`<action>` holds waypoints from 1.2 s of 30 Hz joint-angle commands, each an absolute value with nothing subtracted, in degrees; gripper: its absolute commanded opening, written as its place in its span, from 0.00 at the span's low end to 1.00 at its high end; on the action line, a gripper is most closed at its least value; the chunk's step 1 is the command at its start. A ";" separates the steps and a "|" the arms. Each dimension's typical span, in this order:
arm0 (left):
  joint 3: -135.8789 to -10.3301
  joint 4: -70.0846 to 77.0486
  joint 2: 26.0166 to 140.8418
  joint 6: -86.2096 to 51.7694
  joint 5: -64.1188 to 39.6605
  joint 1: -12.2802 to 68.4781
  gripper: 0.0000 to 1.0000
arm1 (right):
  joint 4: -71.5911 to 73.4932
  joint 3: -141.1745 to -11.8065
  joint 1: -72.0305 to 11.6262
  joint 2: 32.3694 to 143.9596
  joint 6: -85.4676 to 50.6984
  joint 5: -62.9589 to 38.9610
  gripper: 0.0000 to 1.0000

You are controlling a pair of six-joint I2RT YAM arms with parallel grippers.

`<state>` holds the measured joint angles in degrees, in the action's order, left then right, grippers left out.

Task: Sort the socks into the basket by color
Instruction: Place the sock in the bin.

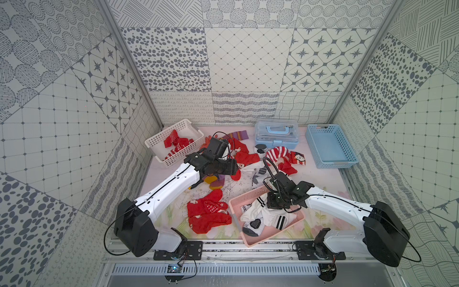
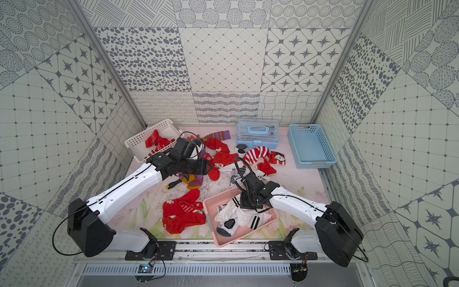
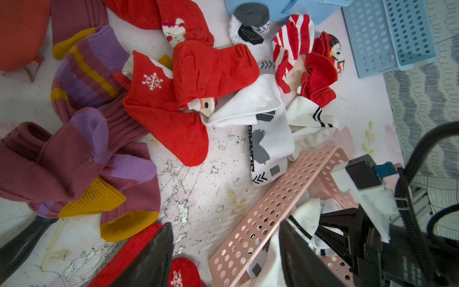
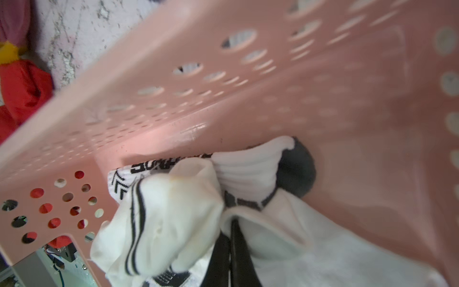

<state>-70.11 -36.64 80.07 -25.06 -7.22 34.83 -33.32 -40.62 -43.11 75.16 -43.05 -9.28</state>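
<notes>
The right pincer [image 4: 232, 248] is clamped on a white sock [image 4: 159, 218] and sits low inside the pink basket [image 1: 248, 198], directly above the white socks already lying there. To finish this step well, it should release only once the sock is below the rim, then rise straight up so no fabric snags on the fingers or drags over the wall. The left pincer [image 3: 223, 256] hangs part-open and empty above the worktop [image 3: 198, 193]; 1 red snowflake sock [image 3: 161, 99] lies ahead of it, purple socks [image 3: 82, 159] beside it.
</notes>
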 commanded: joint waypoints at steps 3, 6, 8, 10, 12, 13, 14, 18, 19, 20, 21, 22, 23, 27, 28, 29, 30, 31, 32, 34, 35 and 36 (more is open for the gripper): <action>-69.65 -37.49 79.40 -24.50 -6.37 34.37 0.67 | -31.02 -40.73 -43.37 75.48 -43.68 -10.26 0.09; -69.53 -37.79 79.63 -24.70 -6.16 34.33 0.68 | -33.24 -42.00 -43.40 74.58 -43.09 -9.93 0.31; -69.44 -37.79 79.54 -24.78 -5.98 34.28 0.68 | -34.95 -43.07 -43.34 73.76 -42.48 -9.90 0.38; -69.52 -38.01 79.66 -24.87 -5.72 34.24 0.68 | -36.76 -44.06 -43.35 72.62 -42.06 -9.74 0.46; -69.61 -38.40 79.97 -24.96 -5.59 34.06 0.68 | -38.63 -45.52 -43.33 71.44 -41.51 -9.38 0.55; -69.61 -38.49 80.06 -24.96 -5.59 33.93 0.68 | -39.56 -46.22 -43.33 70.93 -41.27 -9.24 0.58; -69.61 -38.69 80.32 -25.04 -5.61 33.80 0.68 | -40.46 -47.08 -43.40 70.40 -40.98 -9.28 0.61; -69.54 -40.07 81.60 -25.81 -5.44 32.91 0.69 | -44.39 -51.07 -43.33 69.14 -39.62 -9.02 0.79; -69.44 -40.14 81.92 -26.00 -5.58 32.68 0.69 | -45.27 -51.97 -43.40 69.02 -39.32 -8.92 0.83; -69.30 -40.25 82.24 -26.25 -5.66 32.46 0.70 | -46.10 -53.02 -43.33 68.91 -38.99 -8.81 0.85; -69.18 -40.33 82.53 -26.43 -5.75 32.27 0.70 | -46.85 -54.10 -43.37 68.91 -38.65 -8.70 0.89; -69.25 -40.55 82.88 -26.45 -5.88 32.11 0.70 | -47.45 -54.98 -43.33 68.91 -38.51 -8.63 0.92; -69.26 -40.89 83.24 -26.46 -5.97 32.08 0.71 | -47.88 -55.93 -43.33 68.91 -38.28 -8.53 0.96; -69.10 -42.98 84.62 -26.71 -5.46 31.82 0.73 | -48.43 -58.79 -43.37 69.81 -37.71 -8.40 0.98; -69.08 -43.44 84.77 -26.85 -5.56 31.78 0.73 | -48.59 -59.22 -43.35 70.17 -37.62 -8.50 0.98; -69.00 -44.37 84.85 -27.02 -5.63 31.73 0.73 | -48.68 -59.71 -43.34 70.62 -37.54 -8.69 0.98; -68.93 -45.84 84.56 -27.39 -5.60 31.73 0.73 | -48.83 -60.00 -43.36 71.03 -37.45 -8.85 0.98; -68.43 -46.88 83.94 -27.80 -5.47 31.73 0.73 | -49.02 -60.34 -43.40 71.31 -37.31 -8.80 0.98; -67.32 -47.79 82.69 -28.30 -5.36 31.73 0.73 | -49.18 -60.54 -43.34 71.50 -37.19 -8.86 0.98; -64.89 -49.20 80.01 -29.50 -5.03 31.73 0.72 | -48.92 -60.54 -43.34 71.75 -37.05 -8.86 0.98; -63.79 -50.19 78.68 -30.38 -5.03 31.73 0.72 | -48.84 -60.62 -43.17 72.08 -36.85 -9.03 0.98; -62.88 -51.48 77.63 -31.38 -5.33 31.73 0.72 | -48.79 -60.76 -43.09 72.52 -36.67 -9.31 0.98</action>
<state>-65.87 -43.51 81.47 -27.59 -6.46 31.92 -48.34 -59.42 -43.11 71.44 -37.87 -9.39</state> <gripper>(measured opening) 0.722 0.979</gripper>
